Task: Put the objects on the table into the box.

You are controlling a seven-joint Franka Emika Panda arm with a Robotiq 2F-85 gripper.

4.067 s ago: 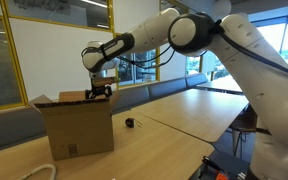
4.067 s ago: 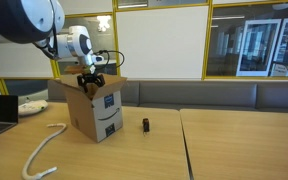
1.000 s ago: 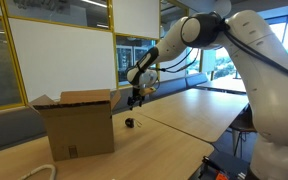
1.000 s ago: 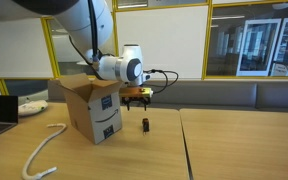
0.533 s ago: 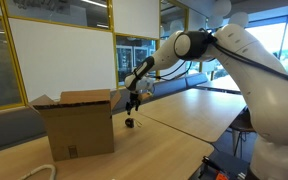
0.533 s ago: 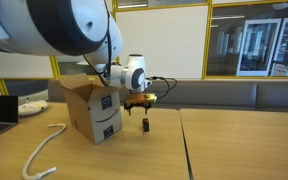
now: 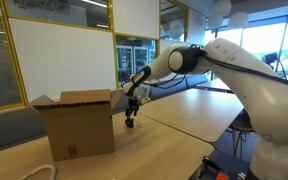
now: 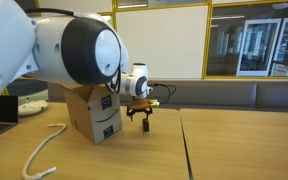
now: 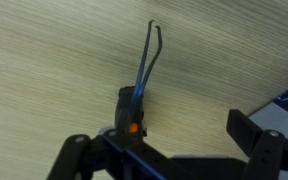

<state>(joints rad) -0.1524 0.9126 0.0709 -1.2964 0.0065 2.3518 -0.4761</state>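
The end effector [image 9: 162, 150] hangs just above the table [image 9: 44, 60] with its jaws spread as wide as they go, holding nothing. Directly below it lies the small dark item [image 9: 129, 108], a stubby body with an orange spot and a thin wire [image 9: 150, 55] running out of one end.

In the wrist view the item lies right under the left finger, not between the two. Its long axis, body and wire together, runs away from the camera, roughly square to the line joining the fingers. So the jaws appear already turned to close across the narrow width of the body, and the descent left looks short but not straight down. A sideways shift toward the item would centre it.

In an exterior view the box [image 7: 74, 130] stands on the table close beside the end effector, flaps up and its top open — a short lift and carry away. The white cord [image 8: 42, 152] lies on the table on the box's far side, well apart from the arm.

The main risk, to my eye, is pinching the springy wire rather than the body.
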